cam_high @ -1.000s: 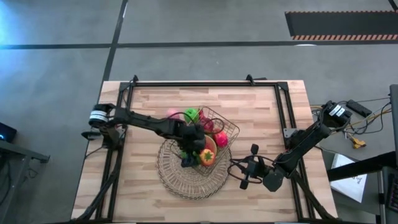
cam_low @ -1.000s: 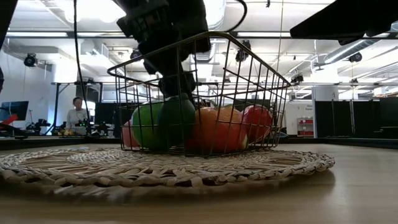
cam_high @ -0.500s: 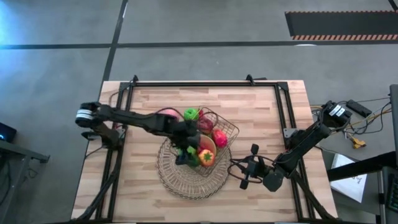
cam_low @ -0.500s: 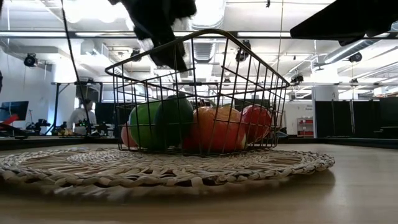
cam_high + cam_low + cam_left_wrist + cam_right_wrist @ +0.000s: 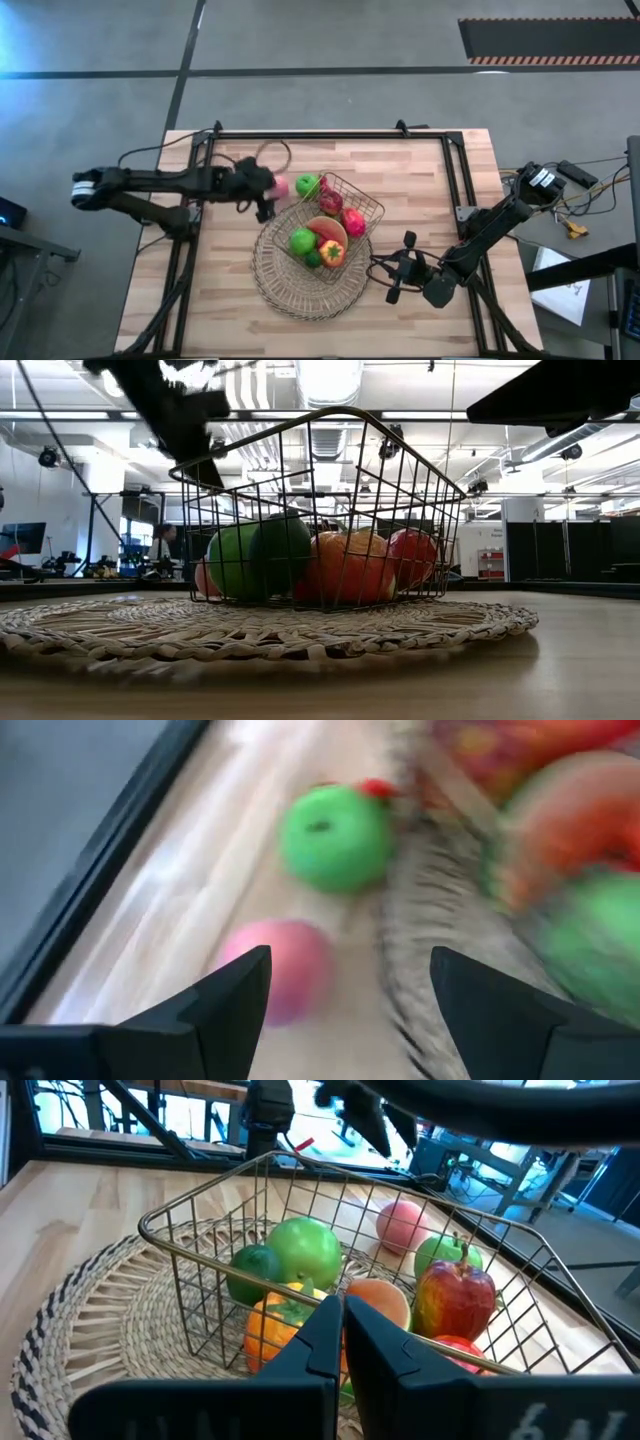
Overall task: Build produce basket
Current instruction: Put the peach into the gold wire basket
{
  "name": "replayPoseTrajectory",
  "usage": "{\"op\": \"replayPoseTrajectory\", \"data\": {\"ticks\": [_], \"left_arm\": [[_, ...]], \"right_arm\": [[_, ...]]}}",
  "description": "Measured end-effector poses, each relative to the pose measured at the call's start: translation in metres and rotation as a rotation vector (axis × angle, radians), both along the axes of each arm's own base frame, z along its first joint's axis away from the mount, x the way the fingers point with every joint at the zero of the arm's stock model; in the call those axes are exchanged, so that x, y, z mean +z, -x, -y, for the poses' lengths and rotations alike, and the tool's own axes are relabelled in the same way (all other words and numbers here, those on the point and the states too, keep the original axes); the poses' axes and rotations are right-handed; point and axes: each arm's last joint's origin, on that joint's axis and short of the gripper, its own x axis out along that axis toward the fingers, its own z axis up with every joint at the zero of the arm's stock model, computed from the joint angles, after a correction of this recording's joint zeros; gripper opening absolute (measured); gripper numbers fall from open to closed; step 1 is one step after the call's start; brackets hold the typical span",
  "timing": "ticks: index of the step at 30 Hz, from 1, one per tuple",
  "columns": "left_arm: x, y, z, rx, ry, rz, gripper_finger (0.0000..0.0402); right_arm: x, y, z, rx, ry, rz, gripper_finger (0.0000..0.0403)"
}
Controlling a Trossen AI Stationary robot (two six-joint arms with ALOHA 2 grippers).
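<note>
**A:** Looking down from above, where is the left gripper [image 5: 262,197], and why there?

**B:** It hangs over bare table outside the wire basket [image 5: 372,209], with the pink peach [image 5: 279,187] just ahead of its fingertips and a green apple [image 5: 307,184] just beyond that. Both lie beside the basket's wall, on the table. My guess is the peach is next. The basket sits on the round woven mat [image 5: 275,285], already holding another green apple [image 5: 302,241], a small lime [image 5: 314,259], an orange-red bell pepper, a red apple [image 5: 330,203] and a pink-red piece I cannot identify.

**A:** And the right gripper [image 5: 396,274]?

**B:** Parked well above the table, to the basket's other side, waiting.

**A:** The table-level view?

**B:** The basket rests flat on the mat, fruit heaped against its near wall. A dark arm hangs blurred, high above the mat, clear of the basket.

**A:** The left wrist camera?

**B:** Its fingers [image 5: 225,1005] are spread wide and empty; the peach lies between and ahead of them, the apple farther on.

**A:** The right wrist?

**B:** Its fingers [image 5: 315,1342] are pressed together, pointing at the basket, holding nothing.
</note>
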Motion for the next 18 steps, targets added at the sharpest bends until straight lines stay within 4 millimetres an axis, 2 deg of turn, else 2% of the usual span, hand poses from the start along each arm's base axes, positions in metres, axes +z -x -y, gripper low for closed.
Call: {"op": "replayPoseTrajectory", "data": {"ticks": [3, 9, 13, 18], "left_arm": [[-0.019, 0.01, -0.021, 0.124, 0.039, 0.096, 0.0257], [-0.049, 0.013, -0.053, 0.135, 0.096, 0.273, 0.0259], [-0.061, 0.014, -0.072, 0.153, 0.156, 0.272, 0.0277], [-0.076, 0.012, -0.094, 0.167, 0.258, 0.233, 0.0324]], "right_arm": [[0.0, 0.0, 0.0, 0.0, 0.0, 0.0, 0.0009], [0.001, 0.0, 0.0, 0.0, -0.008, 0.007, 0.0009], [0.001, 0.0, 0.0, -0.002, -0.013, 0.008, 0.0009], [0.001, 0.0, 0.0, -0.003, -0.017, 0.01, 0.0009]]}}
